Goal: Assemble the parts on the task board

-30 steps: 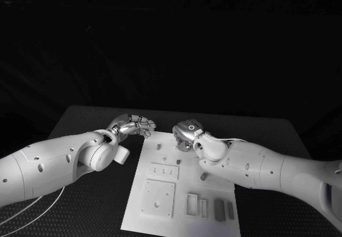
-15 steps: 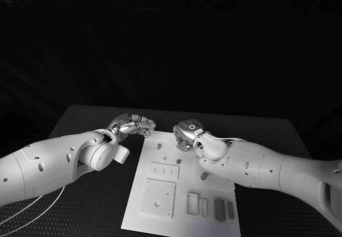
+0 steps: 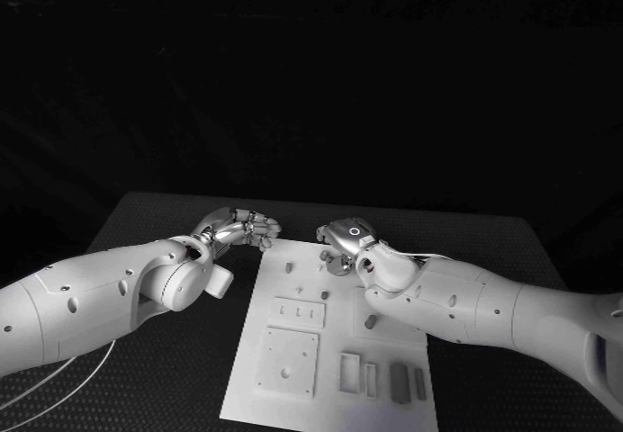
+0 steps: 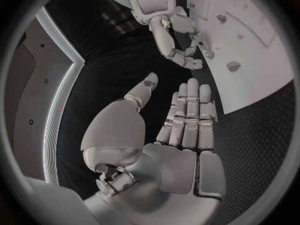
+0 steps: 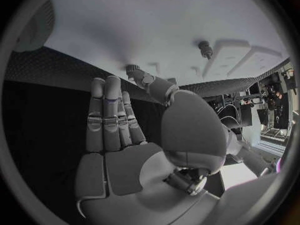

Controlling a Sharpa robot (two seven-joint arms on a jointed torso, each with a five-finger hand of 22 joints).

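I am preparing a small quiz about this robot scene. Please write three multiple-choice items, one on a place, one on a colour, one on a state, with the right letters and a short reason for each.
1. Where is the left hand?
A. Off the white board's far left corner, over the black table
B. Over the board's near edge
C. Off the table

2. What colour is the board?
A. Black
B. White
C. Striped

3. What does the left hand hold?
A. A small part
B. A cable
C. Nothing

Answers:
1. A: the head view shows that hand beside the board's far left corner, above the dark mat.
2. B: the board is pale against the black table.
3. C: the left wrist view shows the fingers straight and the palm bare. The right hand is over the board's far end.
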